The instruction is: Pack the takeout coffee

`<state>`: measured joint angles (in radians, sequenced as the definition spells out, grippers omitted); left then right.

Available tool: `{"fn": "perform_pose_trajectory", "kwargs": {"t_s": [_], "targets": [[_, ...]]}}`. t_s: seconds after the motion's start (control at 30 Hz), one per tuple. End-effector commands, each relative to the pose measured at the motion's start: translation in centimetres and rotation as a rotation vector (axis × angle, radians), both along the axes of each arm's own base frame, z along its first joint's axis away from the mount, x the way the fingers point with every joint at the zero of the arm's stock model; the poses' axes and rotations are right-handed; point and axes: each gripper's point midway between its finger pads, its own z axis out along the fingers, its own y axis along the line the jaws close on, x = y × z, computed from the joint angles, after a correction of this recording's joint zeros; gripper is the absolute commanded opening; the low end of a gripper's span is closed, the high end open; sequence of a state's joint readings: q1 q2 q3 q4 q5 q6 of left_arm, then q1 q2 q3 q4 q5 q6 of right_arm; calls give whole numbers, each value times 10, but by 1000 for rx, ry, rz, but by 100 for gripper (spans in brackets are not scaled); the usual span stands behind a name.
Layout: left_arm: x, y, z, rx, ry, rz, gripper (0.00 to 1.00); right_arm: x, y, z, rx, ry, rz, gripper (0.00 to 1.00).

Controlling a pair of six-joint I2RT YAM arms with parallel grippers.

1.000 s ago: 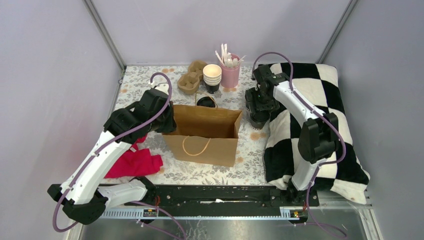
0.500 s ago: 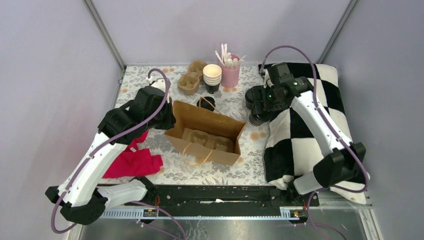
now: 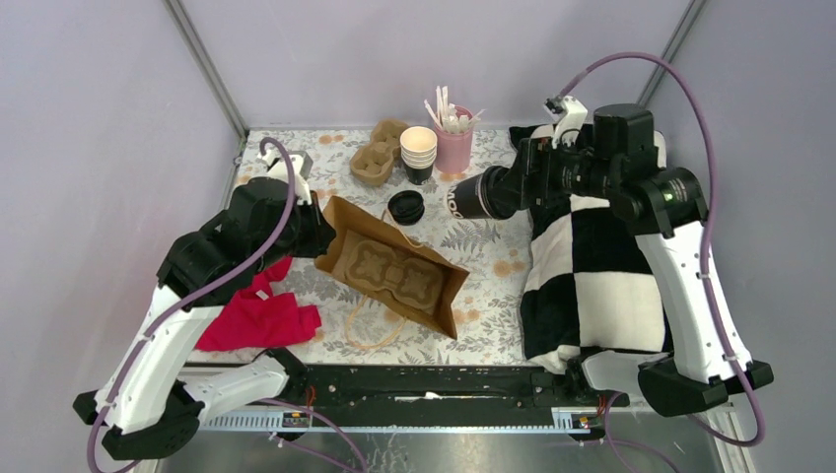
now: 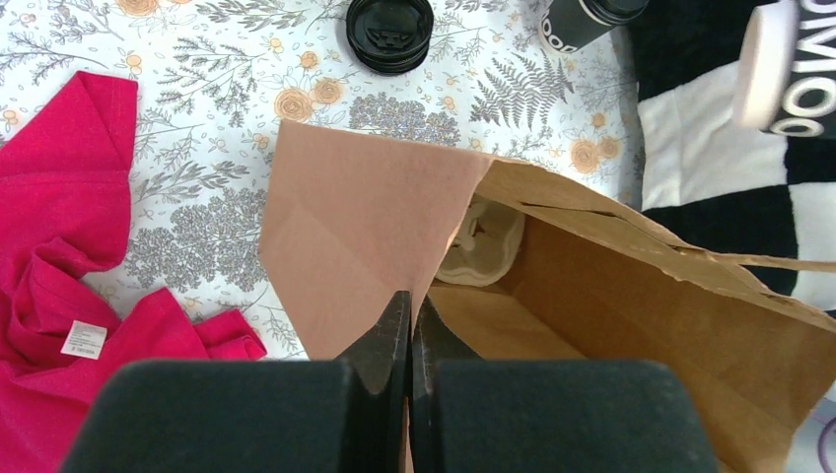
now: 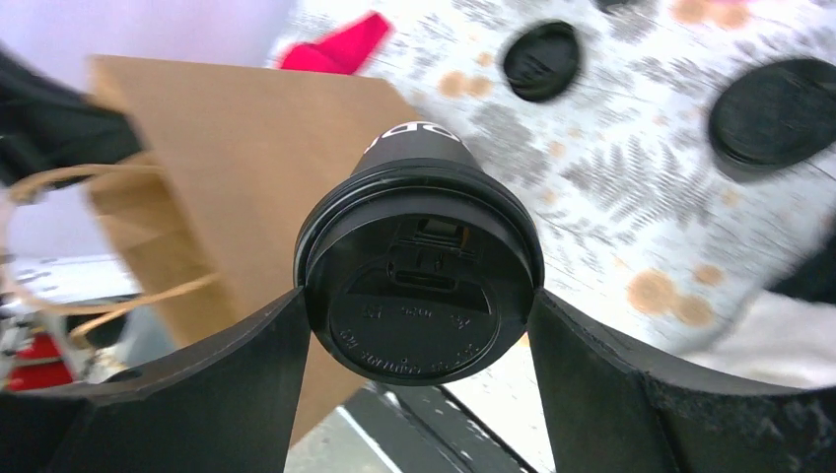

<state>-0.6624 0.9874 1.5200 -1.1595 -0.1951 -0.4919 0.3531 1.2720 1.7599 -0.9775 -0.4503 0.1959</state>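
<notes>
The takeout coffee (image 3: 473, 195), a black cup with a black lid (image 5: 419, 296), hangs on its side above the table, right of the bag, with its base pointing left. My right gripper (image 3: 505, 187) is shut on it at the lid end, one finger (image 5: 246, 384) on each side. The brown paper bag (image 3: 389, 271) leans over with its mouth open, and a pulp cup carrier (image 3: 386, 272) lies inside. My left gripper (image 4: 409, 301) is shut on the bag's rim (image 4: 355, 217) at its far left corner.
A low stack of black lids (image 3: 406, 207) lies behind the bag. Nested lidless cups (image 3: 418, 150), a pink holder of stirrers (image 3: 454, 146) and a spare carrier (image 3: 378, 158) stand at the back. A checkered cushion (image 3: 611, 286) fills the right side. A red cloth (image 3: 258, 317) lies left.
My right arm has lifted the coffee off the table by the cushion and turned it sideways. My left gripper has lifted the bag's rim up, tipping its mouth open.
</notes>
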Motion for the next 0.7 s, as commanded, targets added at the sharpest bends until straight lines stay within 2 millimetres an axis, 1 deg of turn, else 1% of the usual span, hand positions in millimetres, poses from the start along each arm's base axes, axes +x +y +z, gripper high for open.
{"fn": "perform_pose_trajectory", "kwargs": {"t_s": [0.0, 0.07, 0.17, 0.23, 0.33, 0.37, 0.43, 0.5, 0.57, 0.67], "targets": [[-5, 3, 9, -68, -7, 44, 0, -34, 32, 66, 253, -46, 185, 71], [-6, 2, 6, -74, 11, 50, 0, -41, 39, 87, 328, -56, 228, 70], [-5, 0, 1, -67, 35, 52, 0, -56, 53, 121, 464, -45, 339, 68], [-4, 1, 0, -51, 49, 65, 0, -65, 61, 141, 548, -31, 407, 67], [-2, 5, -3, -24, 72, 92, 0, -77, 71, 167, 627, -28, 488, 68], [-2, 5, -3, -21, 76, 98, 0, -81, 76, 170, 636, -13, 511, 68], [-1, 4, -2, -20, 81, 97, 0, -86, 90, 167, 628, 42, 552, 69], [0, 4, -2, -18, 83, 101, 0, -98, 109, 164, 603, 61, 598, 69], [0, 6, -1, -11, 83, 110, 0, -98, 117, 161, 598, 66, 592, 69], [-1, 9, 2, -19, 73, 123, 0, -90, 121, 148, 565, 89, 553, 68]]}}
